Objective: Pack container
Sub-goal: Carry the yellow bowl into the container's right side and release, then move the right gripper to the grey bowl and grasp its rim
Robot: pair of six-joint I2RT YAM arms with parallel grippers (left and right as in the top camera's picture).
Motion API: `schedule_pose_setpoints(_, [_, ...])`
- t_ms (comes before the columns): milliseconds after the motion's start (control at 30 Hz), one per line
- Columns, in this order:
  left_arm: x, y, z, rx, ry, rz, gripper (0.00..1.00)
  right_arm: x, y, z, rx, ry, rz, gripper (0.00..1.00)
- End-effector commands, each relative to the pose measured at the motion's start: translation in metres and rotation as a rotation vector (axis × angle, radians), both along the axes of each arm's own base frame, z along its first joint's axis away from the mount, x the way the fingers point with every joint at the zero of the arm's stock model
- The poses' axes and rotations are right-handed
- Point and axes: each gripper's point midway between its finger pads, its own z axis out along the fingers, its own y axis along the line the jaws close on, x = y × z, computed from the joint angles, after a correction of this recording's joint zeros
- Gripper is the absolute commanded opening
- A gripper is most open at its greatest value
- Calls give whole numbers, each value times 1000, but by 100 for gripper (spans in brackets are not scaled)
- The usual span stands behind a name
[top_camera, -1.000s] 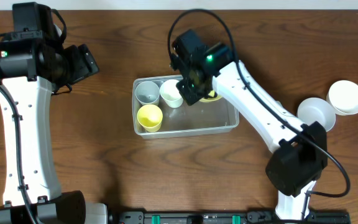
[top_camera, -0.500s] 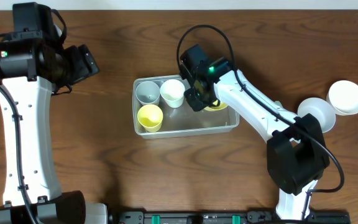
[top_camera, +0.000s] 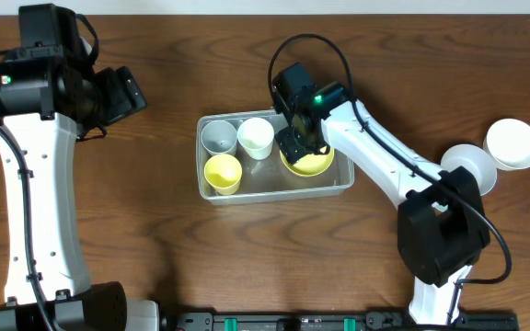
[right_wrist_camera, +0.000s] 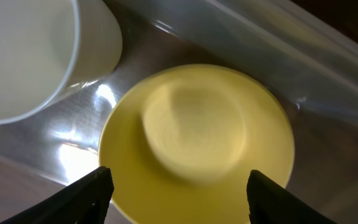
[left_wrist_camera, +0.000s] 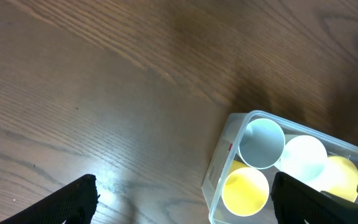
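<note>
The clear container (top_camera: 274,181) sits mid-table and holds a grey cup (top_camera: 217,137), a white cup (top_camera: 256,137), a yellow cup (top_camera: 222,172) and a yellow bowl (top_camera: 313,164) at its right end. My right gripper (top_camera: 294,142) hangs just above that bowl. In the right wrist view the yellow bowl (right_wrist_camera: 197,143) lies free between the spread fingers of my right gripper (right_wrist_camera: 179,193), beside the white cup (right_wrist_camera: 23,56). My left gripper (left_wrist_camera: 185,208) is open over bare wood, left of the container (left_wrist_camera: 219,171).
Two white bowls (top_camera: 513,142) (top_camera: 467,167) rest on the table at the far right, overlapping each other. The right arm stretches from the front edge across to the container. The left arm stands along the left side.
The right gripper has opened and let go of the yellow bowl, which now rests in the container's right end. The left arm has not moved.
</note>
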Motion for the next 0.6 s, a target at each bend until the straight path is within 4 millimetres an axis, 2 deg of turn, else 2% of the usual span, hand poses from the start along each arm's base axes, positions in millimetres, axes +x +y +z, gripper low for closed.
schedule_pose_setpoints(0, [-3,1,-1,-4,4,4,89,29,-19,63,43,-148,-129,72])
schedule_pose_setpoints(67, [-3,1,-1,-4,4,4,89,41,-46,104,49,-239,-251,73])
schedule_pose_setpoints(167, [-3,1,-1,-4,4,4,89,49,-107,165,104,-361,-492,86])
schedule_pose_setpoints(267, [-3,1,-1,-4,4,4,89,42,-174,196,153,-411,-735,90])
schedule_pose_setpoints(333, [-3,1,-1,-4,4,4,90,32,-217,198,159,-392,-885,89])
schedule_pose_setpoints(400, [-3,1,-1,-4,4,4,89,21,-250,191,163,-337,-974,89])
schedule_pose_setpoints(467, [-3,1,-1,-4,4,4,90,9,-279,171,139,-267,-1057,89])
schedule_pose_setpoints(567, [-3,1,-1,-4,4,4,89,-5,-305,134,87,-174,-1136,89])
